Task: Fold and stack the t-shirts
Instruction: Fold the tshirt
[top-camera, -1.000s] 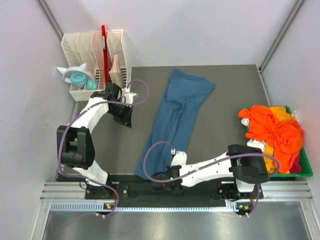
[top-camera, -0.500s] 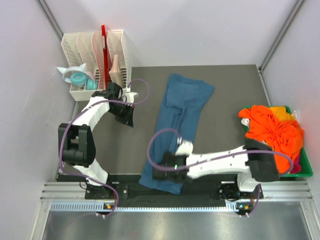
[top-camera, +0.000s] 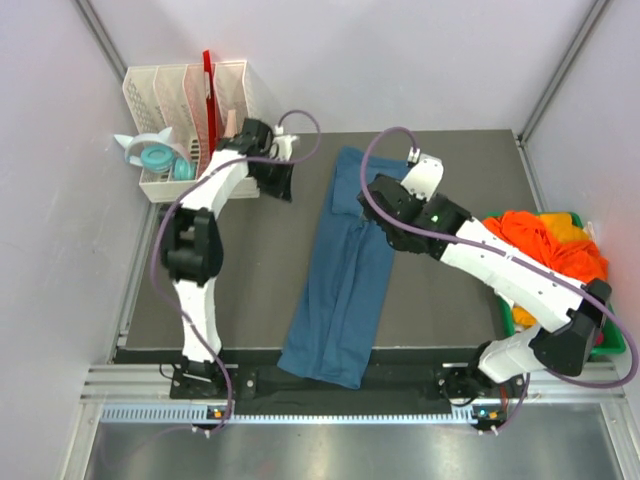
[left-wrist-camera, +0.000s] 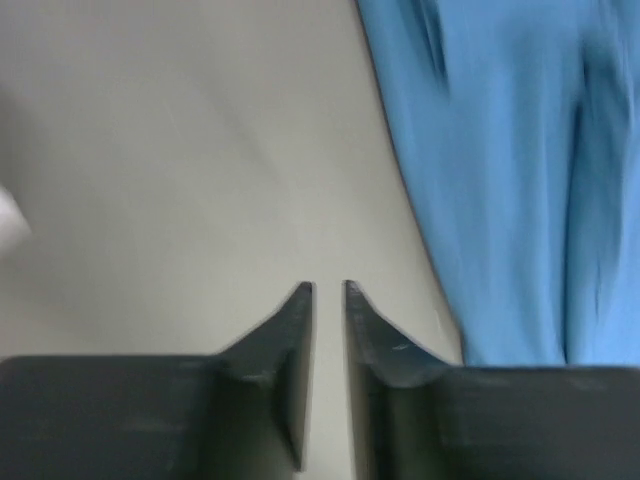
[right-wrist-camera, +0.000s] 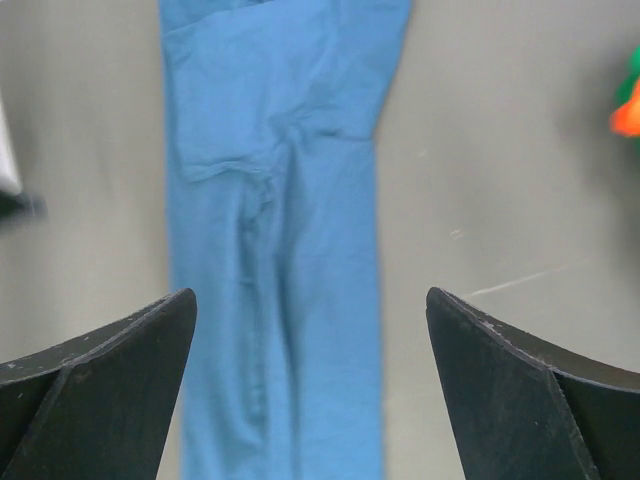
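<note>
The blue shirt (top-camera: 345, 270) is laid as a long strip down the middle of the counter (top-camera: 450, 300), seemingly for folding. Above its far half the right gripper (right-wrist-camera: 310, 298) is held wide open, empty. The left gripper (left-wrist-camera: 328, 288), barely parted, grasps nothing.

Dark grey worktop (top-camera: 250, 280). Down the middle, from near edge to far: one teal-blue t-shirt (top-camera: 345, 285), folded long and narrow, flat. Far left corner: white slotted rack (top-camera: 235, 85). Right edge: green bin (top-camera: 612, 345) heaped with orange t-shirts (top-camera: 560, 250).
</note>
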